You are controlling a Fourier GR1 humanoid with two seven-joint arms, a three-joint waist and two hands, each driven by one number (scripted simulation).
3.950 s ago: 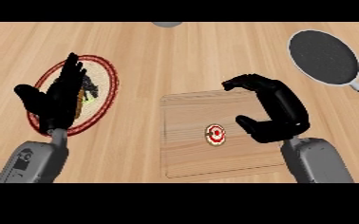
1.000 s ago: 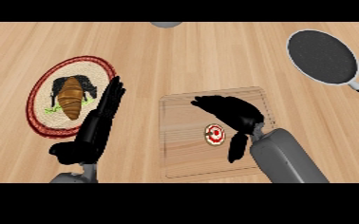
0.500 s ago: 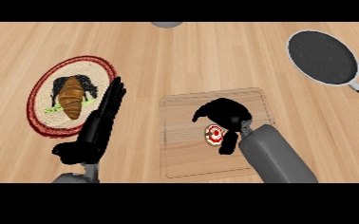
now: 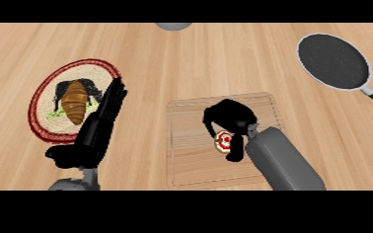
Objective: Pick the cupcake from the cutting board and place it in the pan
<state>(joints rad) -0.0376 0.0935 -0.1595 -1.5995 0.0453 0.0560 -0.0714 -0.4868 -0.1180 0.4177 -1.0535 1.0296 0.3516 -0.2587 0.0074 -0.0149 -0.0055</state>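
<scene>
The cupcake (image 4: 224, 139), with a red and white top, stands on the wooden cutting board (image 4: 191, 164) right of centre. My right hand (image 4: 232, 118) lies over it from the right, fingers and thumb curled round it, hiding much of it. The dark round pan (image 4: 332, 60) lies at the far right, apart from the board, its handle running off the right edge. My left hand (image 4: 100, 126) rests open at the left, fingers straight and pointing away, holding nothing.
A red-rimmed plate (image 4: 41, 119) with a croissant (image 4: 73, 102) on it lies at the far left, partly behind my left hand. A grey round object (image 4: 173, 25) shows at the top edge. Bare wooden counter separates board and pan.
My right hand has come down and left from the board's right side onto the cupcake and curled round it. My left hand has moved right off the plate, uncovering the croissant.
</scene>
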